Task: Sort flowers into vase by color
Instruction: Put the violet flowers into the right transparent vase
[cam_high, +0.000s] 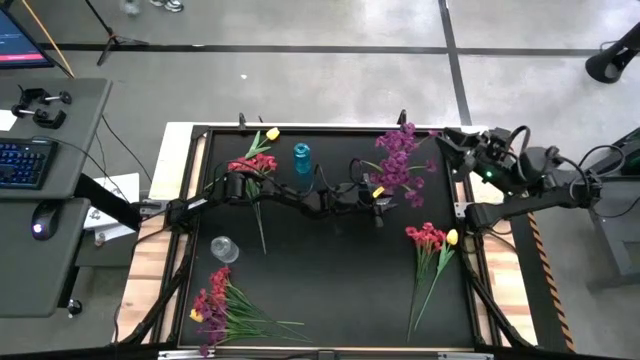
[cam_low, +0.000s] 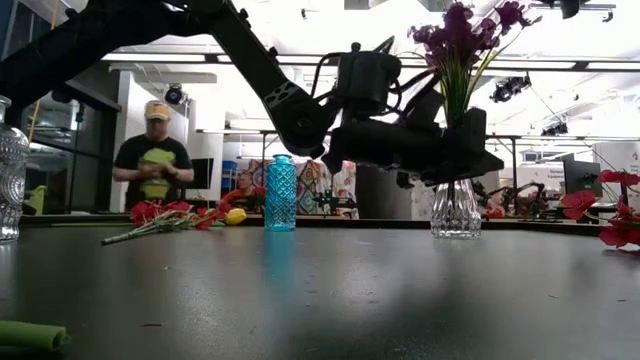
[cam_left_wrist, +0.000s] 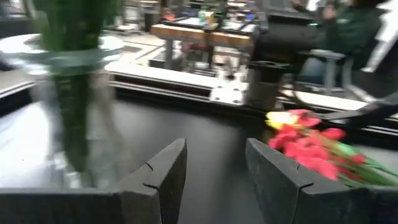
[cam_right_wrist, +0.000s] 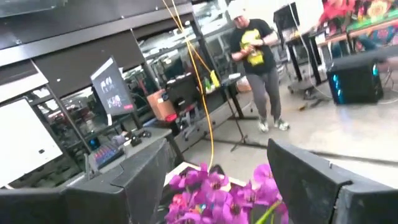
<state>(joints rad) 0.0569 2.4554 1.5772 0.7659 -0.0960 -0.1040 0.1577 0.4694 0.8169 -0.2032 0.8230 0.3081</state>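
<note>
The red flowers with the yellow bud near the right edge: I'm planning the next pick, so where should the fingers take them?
Grip the thin green stems, below the blooms. The red flowers and yellow bud lie flat on the table, stems fanning toward its near edge, so probably come straight down with the fingers closing across a stem. The open left gripper is close by.

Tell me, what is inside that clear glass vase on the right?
The clear glass vase holds purple flowers, their green stems running down into it. The left hand hangs in front, covering the vase's neck, so the rim is hidden.
</note>
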